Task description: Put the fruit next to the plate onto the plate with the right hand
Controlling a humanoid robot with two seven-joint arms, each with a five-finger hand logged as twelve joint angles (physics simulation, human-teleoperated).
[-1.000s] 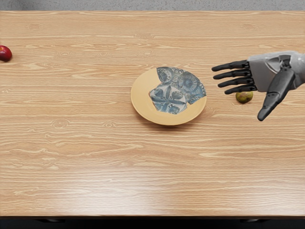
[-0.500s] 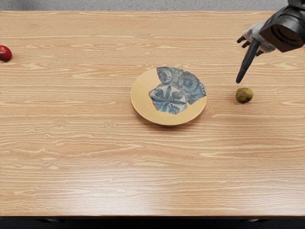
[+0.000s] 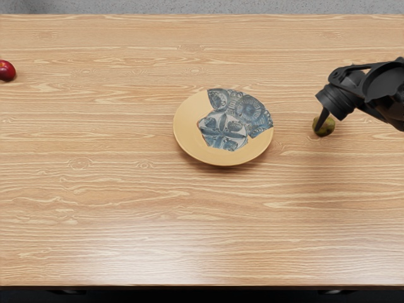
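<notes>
A small green fruit (image 3: 326, 128) lies on the table to the right of the orange plate (image 3: 185, 124), which has a blue-grey pattern in its middle. My right hand (image 3: 329, 112) comes in from the right edge and hangs just above the fruit. One dark finger (image 3: 323, 118) points straight down and reaches the fruit's upper left side. The other fingers are hidden behind the wrist. The fruit rests on the wood, apart from the plate. My left arm does not show.
A red fruit (image 3: 6, 70) sits at the far left edge of the wooden table (image 3: 126, 208). The table's front edge runs along the bottom of the picture.
The right hand swung up to the back right corner, then came down onto the green fruit. Fruit and plate have not moved.
</notes>
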